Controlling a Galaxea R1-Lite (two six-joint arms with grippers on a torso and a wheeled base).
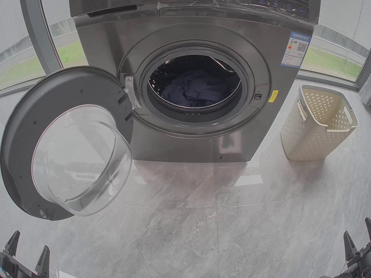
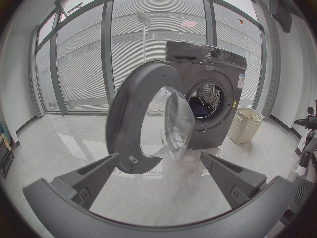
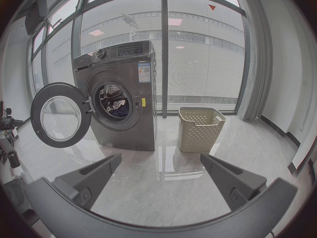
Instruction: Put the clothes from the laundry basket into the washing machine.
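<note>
Floor (image 1: 216, 221) lies between open door (image 1: 58, 89) and basket (image 1: 305, 139).

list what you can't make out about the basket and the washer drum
1. Cream perforated plastic laundry basket: its own walls hide its floor in the head and right wrist views, so leftover clothes can't be ruled out.
2. Dark blue clothes in the grey metal washing machine: the door ring hides the lower drum, so the number of pieces is unclear.
3. Left gripper and right gripper: cut off by the head view's bottom edge.
</note>
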